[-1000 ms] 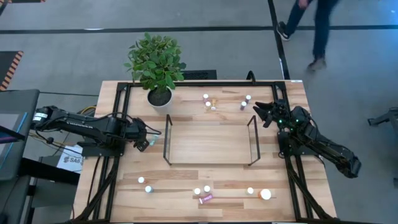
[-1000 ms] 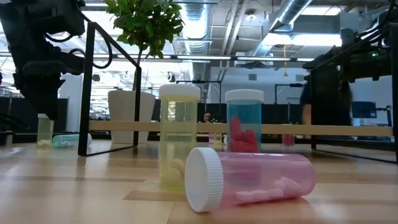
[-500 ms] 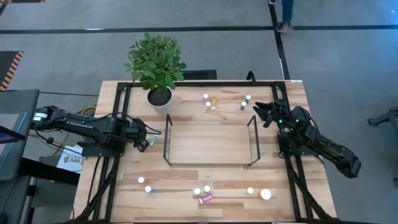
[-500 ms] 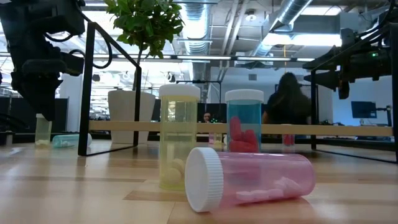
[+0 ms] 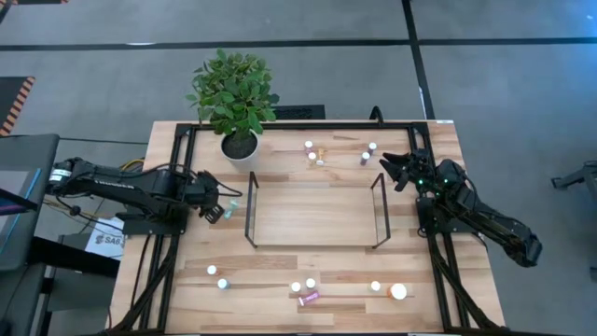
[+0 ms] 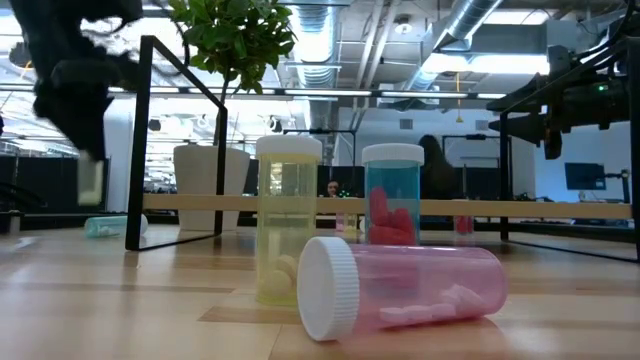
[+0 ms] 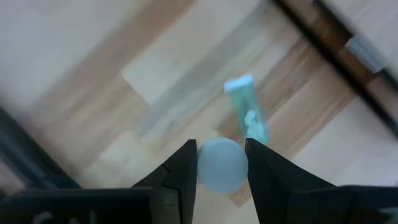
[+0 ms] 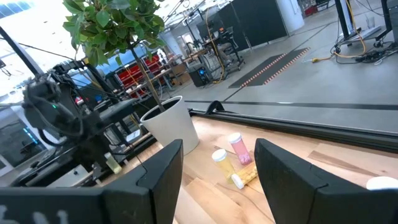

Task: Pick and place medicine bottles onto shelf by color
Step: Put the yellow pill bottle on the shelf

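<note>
Along the near edge of the tabletop (image 5: 187, 308) stands a loose row of medicine bottles: a pink bottle (image 6: 400, 285) lies on its side with its white cap toward the left edge, just behind it a yellow bottle (image 6: 287, 220) and a teal bottle (image 6: 392, 195) stand upright, and a wider white-capped bottle (image 5: 399, 291) sits toward the near right corner.

At mid-table the shelf (image 5: 312, 217), a low light-wood platform, lies between its two black wire end frames; nothing rests on it.

Beside the shelf's left frame, near the left edge, the left gripper (image 7: 222, 163) is clamped on a pale bottle (image 7: 222, 165), its fingers (image 7: 180, 171) pressed against the bottle's sides and the bottle raised clear of the wood. On the boards below it a teal bottle lying flat (image 7: 247, 109) stays beside the wire frame.

Near the right edge, level with the shelf's far side, the right gripper (image 8: 219, 163) hovers with its fingers spread and nothing between them.

Toward the far edge a small cluster of bottles (image 5: 315, 154) stands and lies together, two more (image 5: 368, 152) just to its right. A white plant pot (image 5: 240, 147) with a leafy plant (image 5: 231, 89) occupies the far left part of the tabletop, close behind the shelf's far left corner.
</note>
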